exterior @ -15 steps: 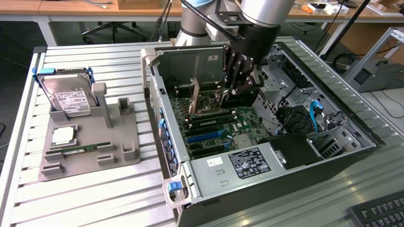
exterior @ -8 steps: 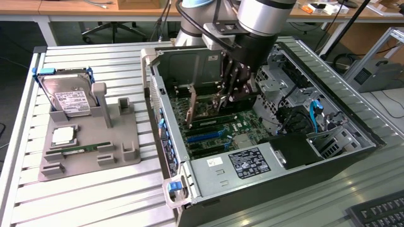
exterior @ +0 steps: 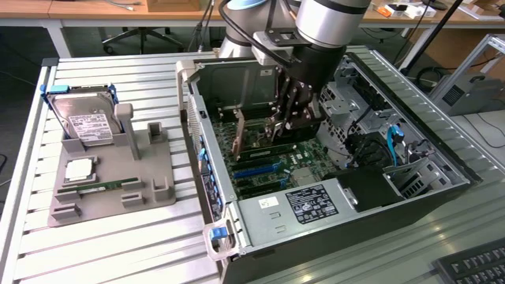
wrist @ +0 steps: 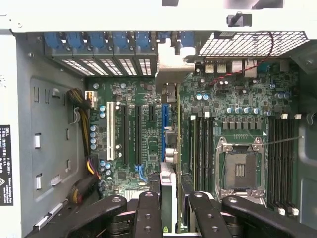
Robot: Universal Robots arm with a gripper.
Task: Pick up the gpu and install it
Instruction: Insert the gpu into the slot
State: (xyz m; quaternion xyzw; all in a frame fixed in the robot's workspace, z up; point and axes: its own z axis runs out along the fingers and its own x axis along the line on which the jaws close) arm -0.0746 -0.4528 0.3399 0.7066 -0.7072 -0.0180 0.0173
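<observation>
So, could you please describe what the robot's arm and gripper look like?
The arm is a thick silver-grey cylinder with a black wrist section below it, a black cable looping alongside and a blue ring at one joint. The gripper is black and metallic, made of narrow jointed links. In the wrist view its fingers are glossy black bars with round screw heads.

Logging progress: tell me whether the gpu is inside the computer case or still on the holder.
Inside the case. The gripper holds the gpu edge-on above the motherboard; whether it is seated in the slot cannot be told.
</observation>
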